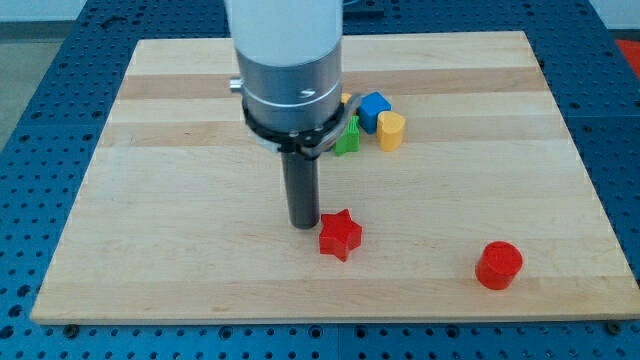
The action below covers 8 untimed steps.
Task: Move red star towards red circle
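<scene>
Red star lies touching my tip, at its right in the view; red circle sits well apart, further right.

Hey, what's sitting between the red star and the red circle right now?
Nothing: in the camera view only bare board lies between the red star and the red circle.

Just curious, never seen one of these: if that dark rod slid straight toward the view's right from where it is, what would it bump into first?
Most likely the red star, just right of my tip. Whether they touch already, I cannot tell.
</scene>
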Tool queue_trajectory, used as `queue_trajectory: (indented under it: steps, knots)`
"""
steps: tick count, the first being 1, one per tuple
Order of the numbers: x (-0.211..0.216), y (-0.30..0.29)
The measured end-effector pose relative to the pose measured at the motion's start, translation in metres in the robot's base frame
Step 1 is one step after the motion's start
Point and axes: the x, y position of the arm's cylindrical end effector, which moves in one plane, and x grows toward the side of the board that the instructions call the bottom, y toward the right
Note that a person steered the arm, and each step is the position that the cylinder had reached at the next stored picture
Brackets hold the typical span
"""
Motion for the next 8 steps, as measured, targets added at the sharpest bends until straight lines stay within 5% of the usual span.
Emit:
queue_trajectory:
  steps: [8]
  knots:
    - [0.034, 0.097]
